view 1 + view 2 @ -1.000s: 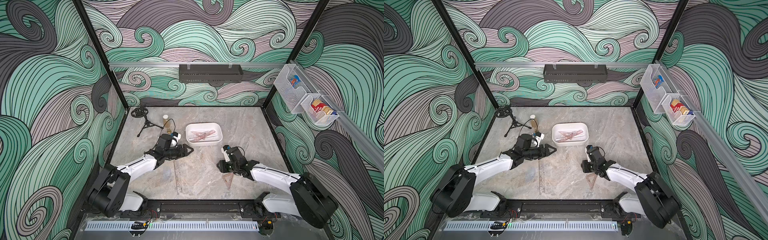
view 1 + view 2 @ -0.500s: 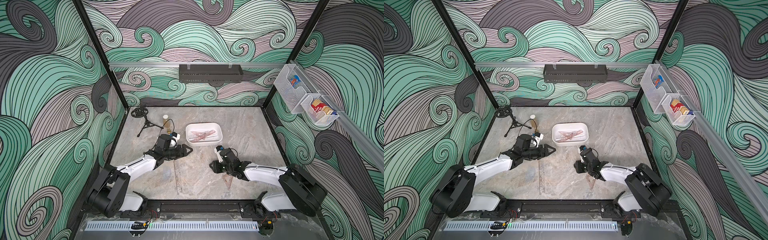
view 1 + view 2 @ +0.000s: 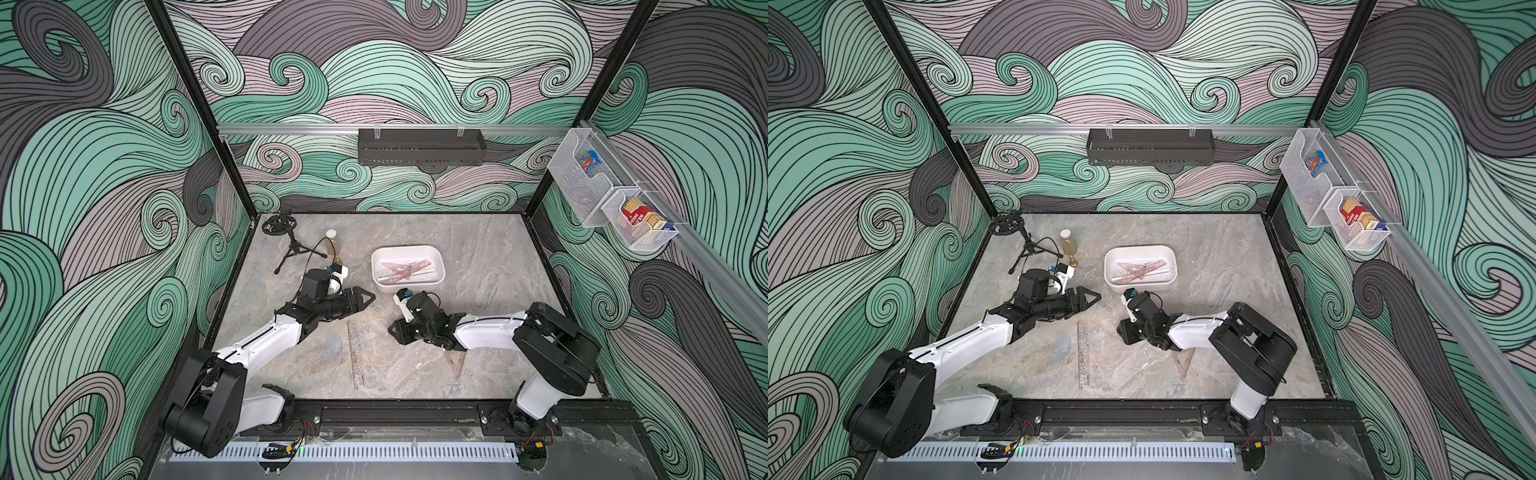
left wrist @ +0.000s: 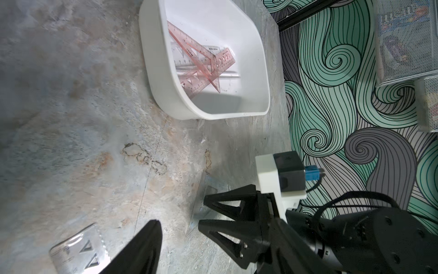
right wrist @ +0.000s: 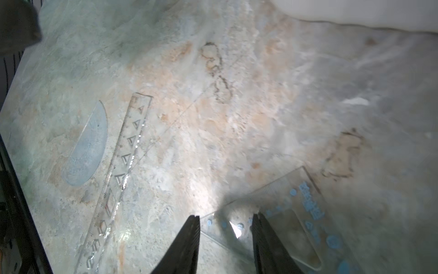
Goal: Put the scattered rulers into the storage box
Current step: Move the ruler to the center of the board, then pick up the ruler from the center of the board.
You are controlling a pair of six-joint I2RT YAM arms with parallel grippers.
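Note:
The white storage box (image 3: pixel 436 266) (image 3: pixel 1113 259) (image 4: pixel 156 78) holds several pinkish rulers (image 4: pixel 201 57). On the table lie a long clear ruler (image 3: pixel 356 353) (image 3: pixel 1084 353) (image 5: pixel 123 151) and a pinkish set square (image 3: pixel 456 362) (image 3: pixel 1184 362). A clear set square with blue marks (image 5: pixel 298 204) (image 4: pixel 205 189) lies flat under my right gripper (image 3: pixel 393 331) (image 3: pixel 1123 332) (image 5: pixel 225 217) (image 4: pixel 203 210), whose jaws stand apart over its corner. My left gripper (image 3: pixel 369 297) (image 3: pixel 1095 296) hovers open left of the box, holding nothing; both of its fingers (image 4: pixel 142 251) show in the left wrist view.
A bluish half-round protractor (image 3: pixel 333 347) (image 5: pixel 85 147) lies beside the long ruler. A small tripod (image 3: pixel 291 245) and a bottle (image 3: pixel 331 243) stand at the back left. A black tray (image 3: pixel 419 145) hangs on the back wall, wire baskets (image 3: pixel 582 178) on the right wall.
My right arm has swung its gripper leftwards, away from the pinkish set square and toward the middle of the table. The left arm has shifted a little.

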